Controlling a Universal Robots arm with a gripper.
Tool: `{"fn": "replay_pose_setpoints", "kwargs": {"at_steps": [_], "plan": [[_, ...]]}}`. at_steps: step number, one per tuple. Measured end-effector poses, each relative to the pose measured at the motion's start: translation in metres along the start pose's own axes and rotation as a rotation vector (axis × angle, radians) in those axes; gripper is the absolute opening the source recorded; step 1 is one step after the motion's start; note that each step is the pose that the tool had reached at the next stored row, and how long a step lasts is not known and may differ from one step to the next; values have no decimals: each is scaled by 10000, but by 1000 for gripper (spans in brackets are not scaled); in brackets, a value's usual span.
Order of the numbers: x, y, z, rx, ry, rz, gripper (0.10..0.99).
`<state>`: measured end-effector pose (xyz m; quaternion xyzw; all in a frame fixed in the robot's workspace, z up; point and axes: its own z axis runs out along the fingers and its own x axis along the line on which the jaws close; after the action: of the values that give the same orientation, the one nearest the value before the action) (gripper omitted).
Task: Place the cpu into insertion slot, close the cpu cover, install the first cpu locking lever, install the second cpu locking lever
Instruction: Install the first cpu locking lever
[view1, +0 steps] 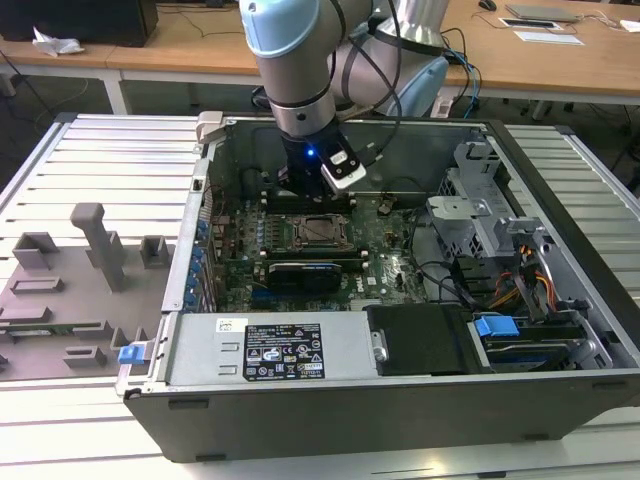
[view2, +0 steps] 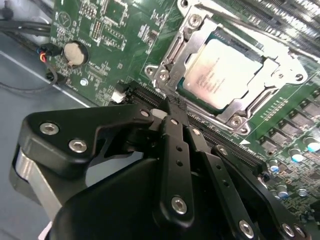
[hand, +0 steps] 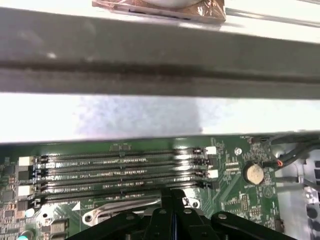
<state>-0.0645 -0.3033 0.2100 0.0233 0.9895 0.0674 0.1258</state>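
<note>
Here, the cpu (view2: 226, 72) is seen lying flat in the insertion slot (view2: 192, 35), framed by the cpu cover (view2: 267, 75). The gripper (view2: 172, 107) is pressed together, holding nothing, just beside the socket.

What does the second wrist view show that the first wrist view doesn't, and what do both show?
Second wrist view alone: the cpu seated in the insertion slot, with the cpu cover down around it.

First wrist view alone: the long memory slots in rows, and the pale case wall beyond the board.

Both wrist views: the shut gripper with nothing held, the green motherboard and its round coin battery.
</note>
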Motion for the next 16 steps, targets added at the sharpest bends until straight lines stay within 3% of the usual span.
{"fn": "replay_pose_setpoints", "kwargs": {"at_steps": [1,4,6,7,8,13,16], "plan": [[-9,0,1,122,62,25,106],[-48,2,12,319,268,45,106],[-84,3,21,416,491,50,106],[-108,3,27,474,643,57,106],[-116,4,29,490,714,62,106],[-121,-3,27,494,740,63,106],[-100,-45,13,501,739,60,106]]}}
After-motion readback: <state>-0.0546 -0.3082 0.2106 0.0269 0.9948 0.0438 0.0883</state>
